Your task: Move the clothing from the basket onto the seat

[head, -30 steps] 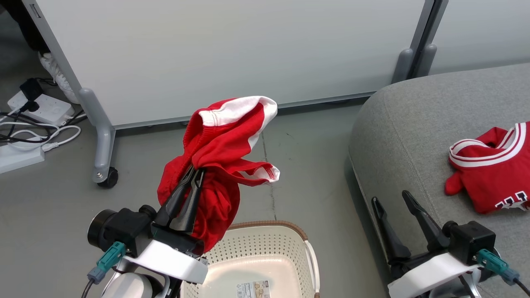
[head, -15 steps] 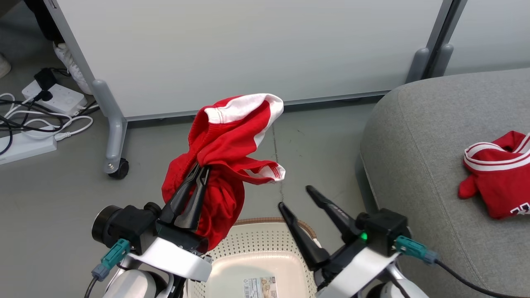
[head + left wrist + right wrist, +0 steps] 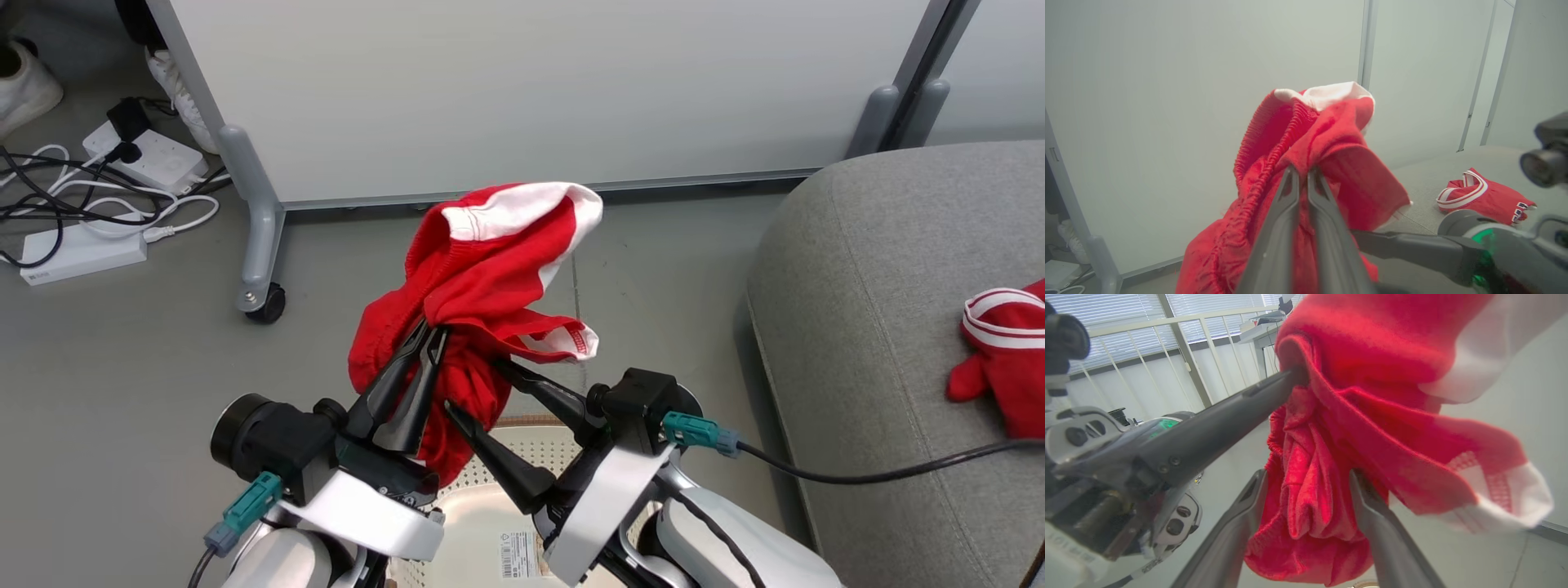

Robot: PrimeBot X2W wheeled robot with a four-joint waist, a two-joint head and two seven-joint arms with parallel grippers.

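My left gripper [image 3: 429,336] is shut on red clothing [image 3: 490,269] with white trim, held bunched above the floor. It shows close up as the clothing [image 3: 1327,134] in my left gripper [image 3: 1299,170]. My right gripper [image 3: 473,384] stands open, its fingers on either side of the hanging folds. In the right wrist view the clothing [image 3: 1363,396] hangs between the right gripper [image 3: 1308,490] fingers. The basket [image 3: 531,426], cream with a brown rim, lies below both grippers. A second red jersey [image 3: 1000,367] lies on the grey seat [image 3: 857,310] at the right.
A white partition panel stands behind, its grey leg ending in a caster [image 3: 265,302]. Power strips and tangled cables [image 3: 106,212] lie on the floor at the far left. A person's white shoes [image 3: 24,82] show at the top left.
The head camera has turned, shifting the scene rightward. My right gripper has swung left from beside the seat to the held clothing, its fingers now straddling it. The left gripper still holds the clothing.
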